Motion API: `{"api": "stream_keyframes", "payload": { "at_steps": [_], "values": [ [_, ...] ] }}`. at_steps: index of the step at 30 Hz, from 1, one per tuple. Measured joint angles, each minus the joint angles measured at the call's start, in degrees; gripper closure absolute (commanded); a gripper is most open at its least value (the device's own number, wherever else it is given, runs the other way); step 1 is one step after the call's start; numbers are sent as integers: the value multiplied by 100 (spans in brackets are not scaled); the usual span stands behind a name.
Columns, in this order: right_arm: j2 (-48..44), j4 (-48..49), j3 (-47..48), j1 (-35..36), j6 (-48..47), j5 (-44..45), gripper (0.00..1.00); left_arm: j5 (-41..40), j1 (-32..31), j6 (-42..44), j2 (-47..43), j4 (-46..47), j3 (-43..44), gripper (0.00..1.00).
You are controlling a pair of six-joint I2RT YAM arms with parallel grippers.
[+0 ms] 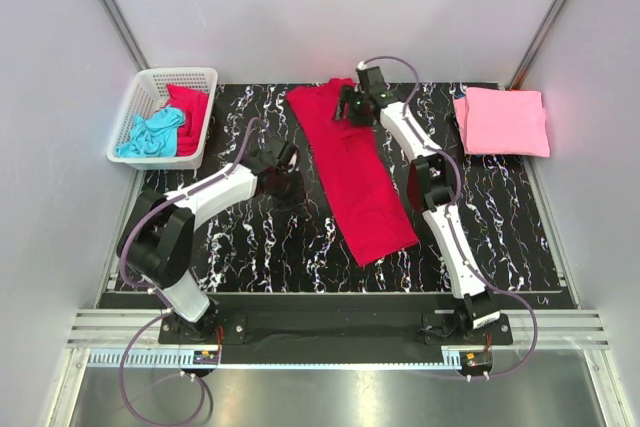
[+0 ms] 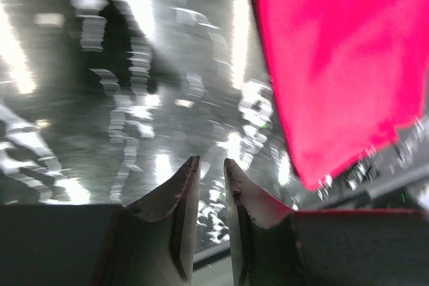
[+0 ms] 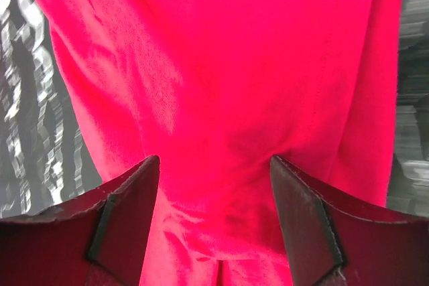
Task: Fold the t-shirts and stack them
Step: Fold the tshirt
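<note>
1. Landmark: crimson t-shirt (image 1: 355,177), flat on the black marbled table (image 1: 250,237) as a long narrow strip. Its long axis runs diagonally, far end toward the back-left, near end toward the front-right.
2. Right gripper (image 1: 347,107) hangs over the strip's far end. The wrist view shows its jaws spread wide, with cloth beneath and between them and no pinch seen.
3. Left gripper (image 1: 283,175) sits just off the strip's left long edge at about mid-length, over bare table. Its jaws are a narrow slit with nothing in it. From its wrist view the strip's edge lies up and to the right of the fingertips.
4. Pink t-shirt (image 1: 502,122), folded square, lies well right of the strip's far end. The white basket (image 1: 205,127) stands well left of that end and holds a turquoise t-shirt (image 1: 148,135) and a red t-shirt (image 1: 190,105).
5. Judgement: a crosswise fold comes next, one end carried along the long axis over the other. The right claw is nearest the far end and is already aligned with it. The left claw must shift right and open wider first.
6. Risk: a one-sided lift could skew the strip.
</note>
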Motion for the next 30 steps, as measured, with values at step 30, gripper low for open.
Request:
{"api": "stream_keyframes", "payload": {
  "at_steps": [30],
  "values": [
    [-979,-629,-1167,-385,-734,85,0,-402,-2380,-380,2214,973,1648,78]
  ]
}}
